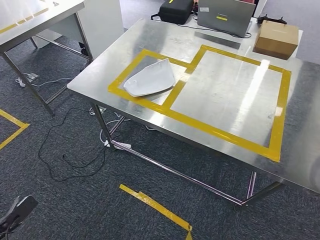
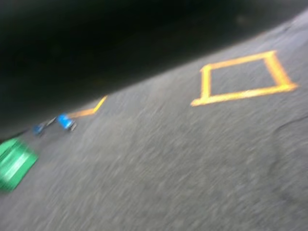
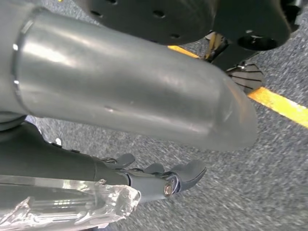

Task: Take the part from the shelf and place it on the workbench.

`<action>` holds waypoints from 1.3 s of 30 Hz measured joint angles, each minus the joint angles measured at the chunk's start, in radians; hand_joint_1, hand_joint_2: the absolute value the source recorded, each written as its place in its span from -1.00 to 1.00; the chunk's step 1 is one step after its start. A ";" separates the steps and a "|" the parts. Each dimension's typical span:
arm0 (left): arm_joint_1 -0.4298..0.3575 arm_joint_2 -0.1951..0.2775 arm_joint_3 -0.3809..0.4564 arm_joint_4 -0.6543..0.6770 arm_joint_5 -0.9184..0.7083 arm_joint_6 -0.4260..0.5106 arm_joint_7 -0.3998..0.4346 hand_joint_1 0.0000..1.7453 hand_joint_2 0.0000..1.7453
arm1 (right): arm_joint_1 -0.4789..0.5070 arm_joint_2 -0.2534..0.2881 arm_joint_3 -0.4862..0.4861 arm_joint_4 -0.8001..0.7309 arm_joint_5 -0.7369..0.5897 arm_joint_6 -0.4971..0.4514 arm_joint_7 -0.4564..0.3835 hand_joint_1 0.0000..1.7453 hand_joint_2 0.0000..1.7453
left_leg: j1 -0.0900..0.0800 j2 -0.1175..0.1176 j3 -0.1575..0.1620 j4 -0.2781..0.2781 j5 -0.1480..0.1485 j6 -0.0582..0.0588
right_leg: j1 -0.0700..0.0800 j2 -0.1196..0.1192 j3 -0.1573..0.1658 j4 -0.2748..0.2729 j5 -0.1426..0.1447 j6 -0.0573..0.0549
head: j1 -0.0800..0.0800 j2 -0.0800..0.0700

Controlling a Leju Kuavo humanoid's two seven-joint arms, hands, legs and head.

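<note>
You have the white part (image 1: 151, 78) lying flat on the steel workbench (image 1: 226, 135), inside the smaller, left-hand box of the yellow tape outline (image 1: 211, 127). Its right tip reaches toward the tape strip that divides the two boxes. The larger box to its right holds nothing but bare metal.

At the far edge of the workbench you can see a black case (image 1: 176, 10), a grey laptop (image 1: 225, 16) and, at the far right, a brown cardboard box (image 1: 276, 39). A second steel table (image 1: 37, 17) stands to the far left, and loose cables (image 1: 71, 145) trail over the grey carpet under and beside the workbench, with yellow tape marks on the floor.

Your right hand (image 3: 152, 144) hangs low over the carpet, well apart from the part: its thick grey thumb lies extended above the darker fingers (image 3: 181, 175), which stretch out straight and apart, and nothing sits between them, so it holds nothing.

The left wrist view is blurred and looks at carpet with a yellow taped square (image 2: 243, 79); you cannot tell how the left hand stands.
</note>
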 joint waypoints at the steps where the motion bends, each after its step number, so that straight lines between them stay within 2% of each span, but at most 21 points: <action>1: 0.002 -0.019 0.031 0.006 -0.009 -0.008 -0.018 -1.00 -1.00 | 0.002 0.000 0.000 0.000 -0.001 -0.002 -0.001 -1.00 -1.00 | 0.001 -0.011 -0.002 -0.001 0.002 0.006 | -0.002 0.036 -0.026 0.055 -0.034 0.003 | 0.002 0.000; 3: 0.003 -0.061 0.094 0.031 -0.038 -0.019 -0.060 -1.00 -1.00 | 0.010 0.000 -0.001 0.000 -0.002 -0.003 -0.004 -1.00 -1.00 | -0.002 -0.038 -0.006 0.000 0.003 0.013 | -0.003 0.077 -0.097 0.201 -0.103 0.002 | 0.003 0.000; 5: 0.001 -0.102 0.169 0.065 -0.072 -0.034 -0.102 -1.00 -1.00 | 0.015 0.001 -0.002 0.000 -0.003 -0.003 -0.007 -1.00 -1.00 | -0.005 -0.067 -0.007 0.000 0.003 0.014 | -0.002 0.084 -0.136 0.266 -0.108 -0.003 | 0.003 0.000; 7: -0.004 -0.139 0.263 0.103 -0.105 -0.053 -0.135 -1.00 -1.00 | 0.015 0.001 -0.003 0.000 -0.004 -0.003 -0.011 -1.00 -1.00 | -0.006 -0.096 -0.005 0.001 0.003 0.014 | -0.002 0.097 -0.105 0.181 -0.039 -0.011 | 0.003 0.000; 9: -0.014 -0.176 0.355 0.138 -0.136 -0.070 -0.153 -1.00 -1.00 | 0.016 0.001 -0.004 0.000 -0.005 -0.001 -0.017 -1.00 -1.00 | -0.008 -0.124 -0.005 0.003 0.003 0.012 | -0.005 0.149 -0.048 0.045 0.029 -0.020 | 0.002 0.000; 11: -0.026 -0.218 0.434 0.165 -0.153 -0.091 -0.157 -1.00 -1.00 | 0.018 0.001 -0.005 0.000 -0.005 0.003 -0.023 -1.00 -1.00 | -0.009 -0.151 -0.011 0.005 0.006 0.003 | -0.007 0.185 -0.020 -0.019 0.047 -0.025 | 0.001 0.000; 13: -0.033 -0.259 0.508 0.182 -0.155 -0.111 -0.155 -1.00 -1.00 | 0.018 0.002 -0.006 0.000 -0.006 0.006 -0.029 -1.00 -1.00 | -0.007 -0.171 -0.017 0.004 0.011 -0.010 | -0.008 0.167 -0.010 -0.028 0.048 -0.028 | 0.002 0.000; 15: -0.039 -0.295 0.565 0.195 -0.156 -0.120 -0.154 -1.00 -1.00 | 0.018 0.004 -0.007 -0.001 -0.006 0.007 -0.033 -1.00 -1.00 | -0.009 -0.129 -0.029 0.027 -0.006 -0.022 | -0.010 0.140 -0.001 -0.038 0.055 -0.037 | -0.001 0.000; 17: -0.051 -0.318 0.602 0.203 -0.159 -0.126 -0.154 -1.00 -1.00 | 0.022 0.006 -0.008 -0.001 -0.006 0.007 -0.033 -1.00 -1.00 | -0.010 -0.061 -0.076 0.127 -0.066 -0.031 | -0.008 0.105 0.004 -0.042 0.056 -0.043 | -0.005 0.000; 19: -0.063 -0.332 0.627 0.207 -0.163 -0.132 -0.155 -1.00 -1.00 | 0.026 0.007 -0.010 -0.001 -0.006 0.008 -0.034 -1.00 -1.00 | -0.005 -0.039 -0.136 0.252 -0.120 -0.038 | -0.005 0.067 0.004 -0.042 0.053 -0.046 | -0.006 0.000; 20: -0.066 -0.337 0.637 0.209 -0.165 -0.134 -0.156 -1.00 -1.00 | 0.025 0.007 -0.011 -0.001 -0.006 0.008 -0.034 -1.00 -1.00 | -0.003 -0.036 -0.147 0.280 -0.123 -0.040 | -0.004 0.050 0.003 -0.042 0.051 -0.046 | -0.006 0.000; 22: -0.067 -0.344 0.652 0.211 -0.167 -0.136 -0.156 -1.00 -1.00 | 0.022 0.007 -0.012 -0.001 -0.006 0.008 -0.034 -1.00 -1.00 | -0.001 -0.028 -0.110 0.225 -0.080 -0.039 | -0.003 0.023 0.003 -0.041 0.046 -0.044 | -0.006 0.000; 25: -0.072 -0.347 0.668 0.212 -0.167 -0.136 -0.156 -1.00 -1.00 | 0.021 0.008 -0.012 -0.001 -0.006 0.008 -0.034 -1.00 -1.00 | -0.011 0.024 0.004 0.038 -0.017 -0.021 | 0.003 -0.011 0.014 -0.040 0.033 -0.034 | -0.004 0.000; 26: -0.074 -0.348 0.671 0.212 -0.167 -0.135 -0.157 -1.00 -1.00 | 0.020 0.008 -0.012 -0.001 -0.006 0.008 -0.034 -1.00 -1.00 | -0.015 0.033 0.018 0.011 -0.015 -0.014 | 0.004 -0.021 0.018 -0.040 0.029 -0.029 | -0.003 0.000; 28: -0.075 -0.349 0.678 0.212 -0.167 -0.135 -0.157 -1.00 -1.00 | 0.016 0.009 -0.012 -0.001 -0.006 0.008 -0.034 -1.00 -1.00 | -0.019 0.017 0.019 0.002 -0.015 -0.002 | 0.003 -0.038 0.029 -0.043 0.026 -0.017 | 0.000 0.000; 29: -0.074 -0.351 0.681 0.212 -0.167 -0.135 -0.157 -1.00 -1.00 | 0.014 0.009 -0.012 -0.001 -0.006 0.008 -0.034 -1.00 -1.00 | -0.018 0.008 0.021 -0.003 -0.011 0.004 | 0.002 -0.033 0.032 -0.041 0.021 -0.012 | 0.000 0.000; 31: -0.075 -0.355 0.687 0.212 -0.167 -0.135 -0.157 -1.00 -1.00 | 0.012 0.009 -0.012 -0.001 -0.006 0.008 -0.035 -1.00 -1.00 | -0.013 -0.012 0.024 -0.014 -0.003 0.015 | -0.002 0.014 0.013 0.012 -0.018 -0.003 | 0.003 0.000; 33: -0.079 -0.357 0.689 0.212 -0.167 -0.135 -0.158 -1.00 -1.00 | 0.016 0.009 -0.012 -0.001 -0.006 0.008 -0.035 -1.00 -1.00 | -0.011 -0.034 0.021 -0.016 0.000 0.019 | -0.006 0.068 -0.052 0.144 -0.084 0.001 | 0.006 0.000; 35: -0.080 -0.359 0.691 0.213 -0.167 -0.135 -0.158 -1.00 -1.00 | 0.020 0.009 -0.012 -0.001 -0.006 0.008 -0.035 -1.00 -1.00 | -0.011 -0.060 0.019 -0.015 0.000 0.020 | -0.008 0.082 -0.113 0.250 -0.109 0.004 | 0.005 0.000; 37: -0.079 -0.361 0.694 0.214 -0.167 -0.135 -0.158 -1.00 -1.00 | 0.021 0.009 -0.012 -0.001 -0.006 0.008 -0.035 -1.00 -1.00 | -0.011 -0.087 0.023 -0.015 0.000 0.019 | -0.011 0.088 -0.111 0.215 -0.056 0.005 | 0.005 0.000; 39: -0.081 -0.362 0.695 0.214 -0.166 -0.139 -0.158 -1.00 -1.00 | 0.021 0.009 -0.012 -0.001 -0.006 0.008 -0.035 -1.00 -1.00 | -0.011 -0.114 0.024 -0.010 -0.003 0.013 | -0.018 0.132 -0.062 0.082 0.024 0.004 | 0.006 0.000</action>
